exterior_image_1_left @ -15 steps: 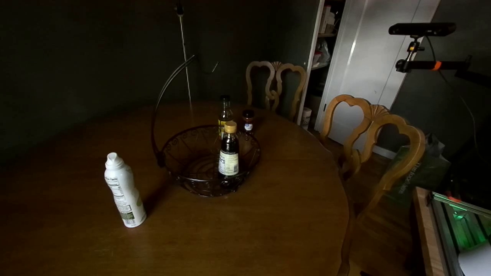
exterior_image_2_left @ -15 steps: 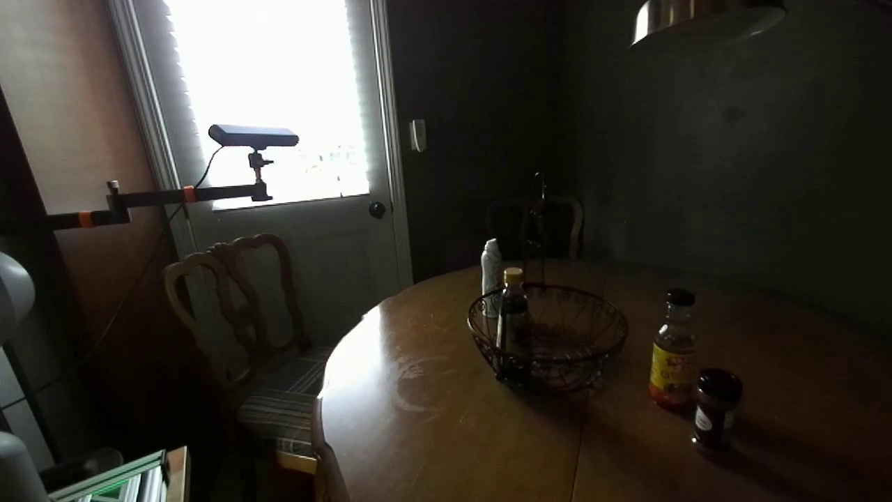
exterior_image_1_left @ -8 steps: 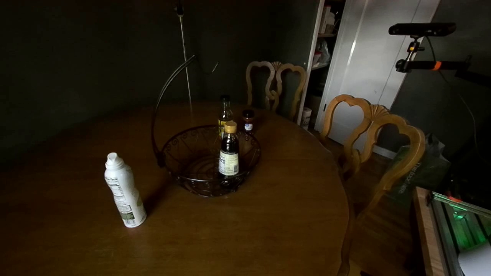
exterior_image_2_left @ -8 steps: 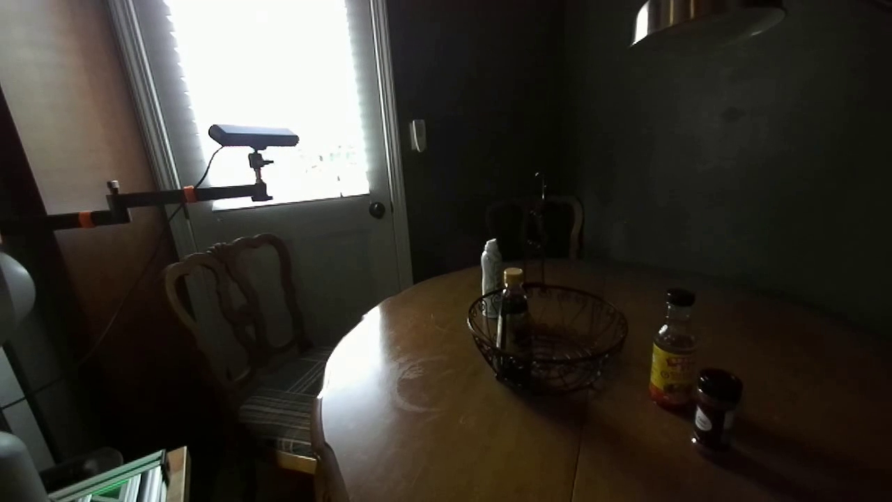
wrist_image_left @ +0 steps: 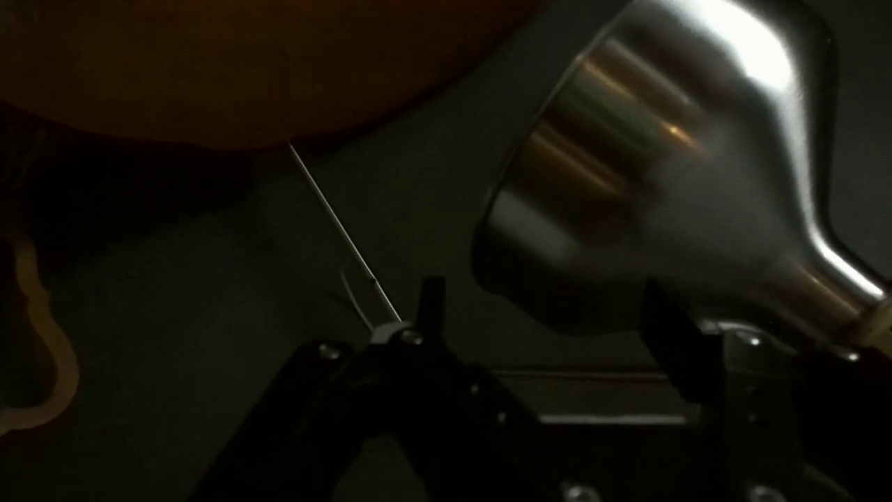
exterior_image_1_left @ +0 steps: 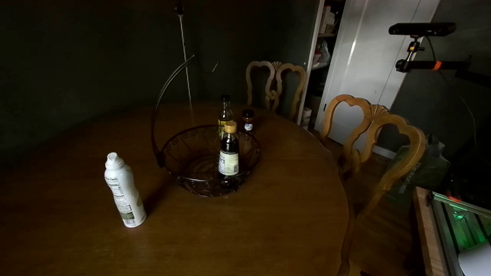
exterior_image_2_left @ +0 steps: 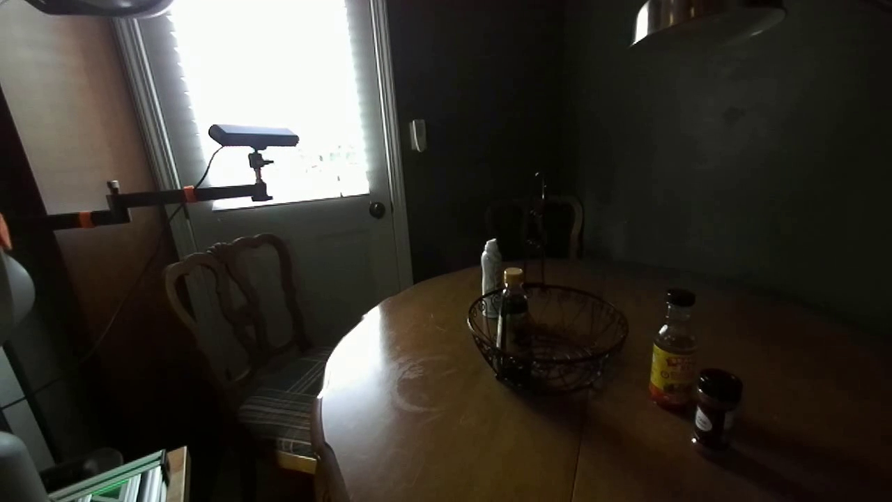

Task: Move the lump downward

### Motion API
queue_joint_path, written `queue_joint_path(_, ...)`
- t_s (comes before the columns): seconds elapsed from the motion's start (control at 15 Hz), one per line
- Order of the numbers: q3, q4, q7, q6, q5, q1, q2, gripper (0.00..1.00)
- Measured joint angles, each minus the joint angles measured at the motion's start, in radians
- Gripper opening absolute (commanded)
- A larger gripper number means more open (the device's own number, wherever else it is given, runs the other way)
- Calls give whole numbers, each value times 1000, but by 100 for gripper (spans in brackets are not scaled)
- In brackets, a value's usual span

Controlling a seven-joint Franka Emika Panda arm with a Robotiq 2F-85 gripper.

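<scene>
Dim round table (exterior_image_1_left: 284, 226); lamp (wrist_image_left: 669, 167) hangs higher, showing beside the table's curved edge in the wrist view. Claw (wrist_image_left: 543, 293) stands spread near the lamp, contact unclear; probably centre first, pinch lightly, lower slowly

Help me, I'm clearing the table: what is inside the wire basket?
A dark bottle with a tan cap stands inside the wire basket. In both exterior views the basket partly covers the bottle's base; the basket's dark floor could hide small things.
</scene>
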Motion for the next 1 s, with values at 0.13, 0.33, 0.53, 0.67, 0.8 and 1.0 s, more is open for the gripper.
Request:
queue_joint_path(0.13,12,16,-14,90,28,0,34,26)
queue_joint_path(0.33,29,38,-40,198,55,0,78,4)
queue_joint_path(0.53,40,62,-58,283,69,-2,116,0)
queue_joint_path(0.67,45,79,-69,325,73,-5,139,0)
queue_joint_path(0.8,48,91,-78,362,74,-5,160,0)
queue_joint_path(1.0,55,110,-95,405,74,-9,190,0)
